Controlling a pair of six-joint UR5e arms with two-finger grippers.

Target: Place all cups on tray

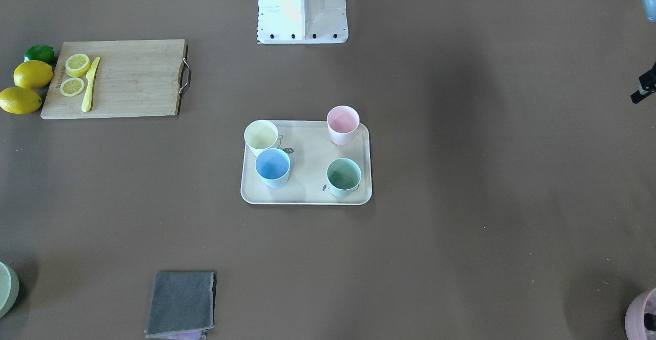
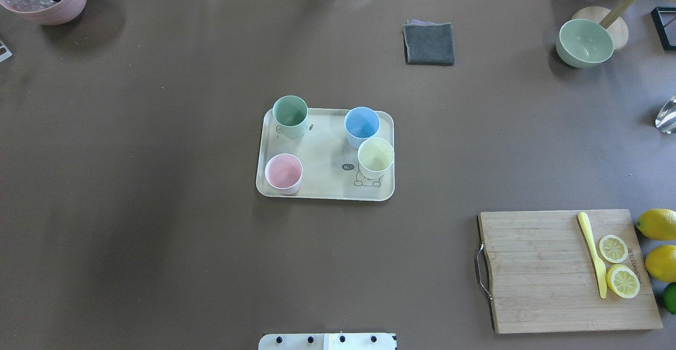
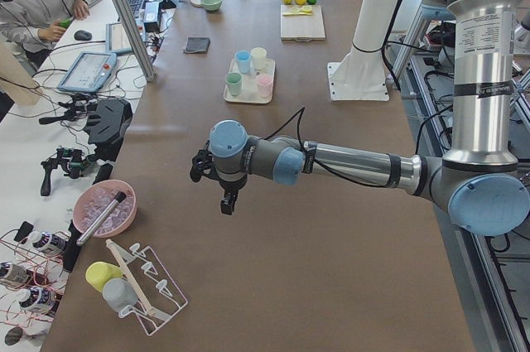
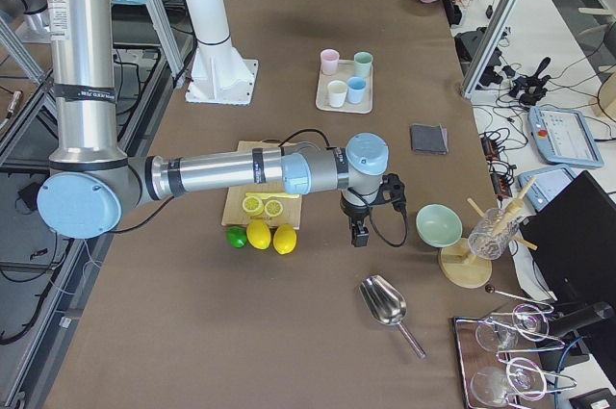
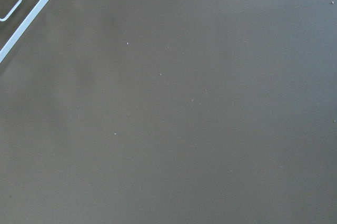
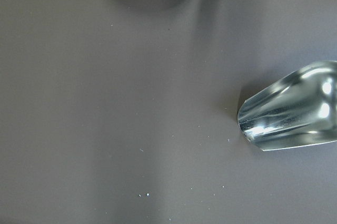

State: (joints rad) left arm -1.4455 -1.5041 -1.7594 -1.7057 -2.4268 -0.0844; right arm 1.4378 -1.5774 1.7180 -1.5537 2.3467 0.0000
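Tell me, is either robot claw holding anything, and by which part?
Nothing seems held. The left gripper and right gripper hang above the table, far from the tray, with nothing visible in them; all four cups stand on it.

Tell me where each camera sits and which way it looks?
Front-facing: across the table, facing the robot; base at top.
Overhead: behind the robot, looking forward and down; base edge below.
Left side: table's left end, looking along it; left arm, left hand.
Right side: opposite end; right arm, right hand.
Left wrist: down at the table; no body.
Right wrist: down at a metal scoop; no body.
Shared: all fixed views show the tray.
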